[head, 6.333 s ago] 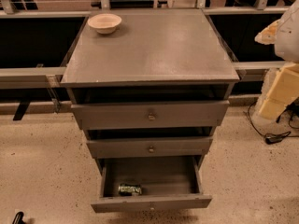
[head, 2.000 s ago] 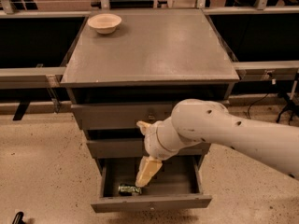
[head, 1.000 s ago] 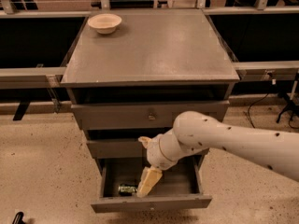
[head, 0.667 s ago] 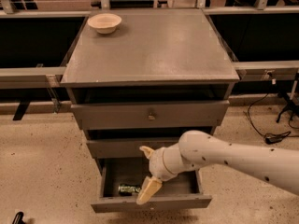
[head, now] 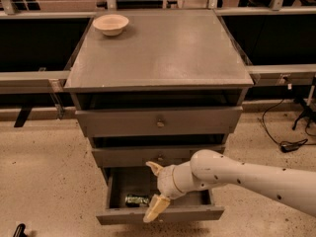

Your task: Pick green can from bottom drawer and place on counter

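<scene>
End effector (head: 150,192) is hanging over the open bottom drawer (head: 163,215), at its front half, just right of the green can (head: 137,200). Its two cream fingers (head: 157,209) are standing spread apart: one is pointing down-left over the drawer's front edge, the shorter one is poking up near the middle drawer (head: 123,157). It is gripping nothing. Whether the lower finger is touching the drawer front, cannot tell. The white speckled arm (head: 247,174) is reaching in from the right edge and crossing in front of the bottom drawer's right part.

The green can is lying on its side on the drawer floor, left of centre, long axis running left-right, close to the end effector but not between the fingers. It is the only item showing in that drawer; the right part is being hidden by the arm.

The bottom drawer is sitting pulled well out. The middle drawer and top drawer (head: 158,122) are each showing a dark gap above their fronts; contents not visible.

The grey tabletop (head: 163,48) is carrying a cream bowl (head: 110,23) at its far left corner; the bowl is looking empty. A black cable (head: 291,144) is lying on the speckled floor (head: 44,172) to the right.
</scene>
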